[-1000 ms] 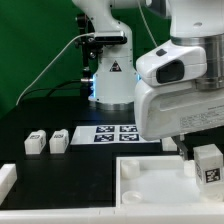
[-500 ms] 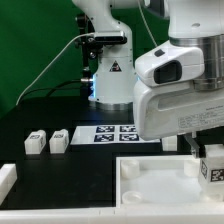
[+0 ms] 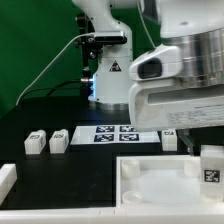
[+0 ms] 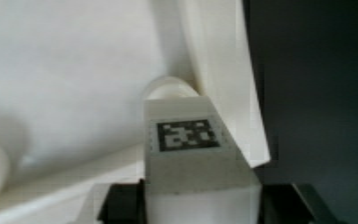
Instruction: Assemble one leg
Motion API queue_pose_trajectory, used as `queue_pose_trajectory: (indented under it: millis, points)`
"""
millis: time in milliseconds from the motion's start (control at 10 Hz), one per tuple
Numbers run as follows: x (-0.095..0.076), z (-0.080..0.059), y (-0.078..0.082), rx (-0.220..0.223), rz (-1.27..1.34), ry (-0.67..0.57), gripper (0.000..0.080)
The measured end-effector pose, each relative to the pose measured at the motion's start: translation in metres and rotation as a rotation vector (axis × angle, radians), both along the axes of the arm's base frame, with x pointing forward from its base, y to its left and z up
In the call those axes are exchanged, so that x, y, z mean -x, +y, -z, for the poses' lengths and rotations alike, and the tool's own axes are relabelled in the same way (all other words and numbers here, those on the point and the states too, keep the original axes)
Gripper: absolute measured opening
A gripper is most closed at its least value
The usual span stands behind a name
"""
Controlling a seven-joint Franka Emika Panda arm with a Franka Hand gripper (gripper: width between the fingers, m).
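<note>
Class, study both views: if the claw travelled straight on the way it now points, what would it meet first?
Probably the large white square tray-like part: the claw, shut on the small white plastic cuboid leg with its black-and-white tag, points at that part's raised edge. Depth is unclear.

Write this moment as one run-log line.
gripper: shut on the leg | position: at the tray rim | three loose legs: on table

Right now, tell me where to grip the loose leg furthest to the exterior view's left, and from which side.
Best take that loose leg from straight above, pinching its two opposite flat sides. It lies low on the table with its tag up, so a sideways approach gets little. A neighbour leg sits close, so one finger must enter that gap. The gripper holds another leg.
</note>
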State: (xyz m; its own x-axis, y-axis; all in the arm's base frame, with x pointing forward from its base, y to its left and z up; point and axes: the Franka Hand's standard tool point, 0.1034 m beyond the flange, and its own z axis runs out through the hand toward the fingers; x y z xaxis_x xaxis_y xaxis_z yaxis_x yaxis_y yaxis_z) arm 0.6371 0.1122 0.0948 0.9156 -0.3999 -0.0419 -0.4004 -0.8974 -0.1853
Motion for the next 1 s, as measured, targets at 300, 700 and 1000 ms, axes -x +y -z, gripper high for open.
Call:
queue_pose_trajectory:
  millis: [300, 700, 1000]
  points:
    - [-0.0002, 0.0006, -0.0012, -0.01, 0.056, 0.003, 0.0295]
    - [-0.0002, 0.0006, -0.0012, -0.01, 0.056, 0.003, 0.0295]
    - [-0.0002, 0.0006, -0.0012, -0.01, 0.056, 0.003, 0.0295]
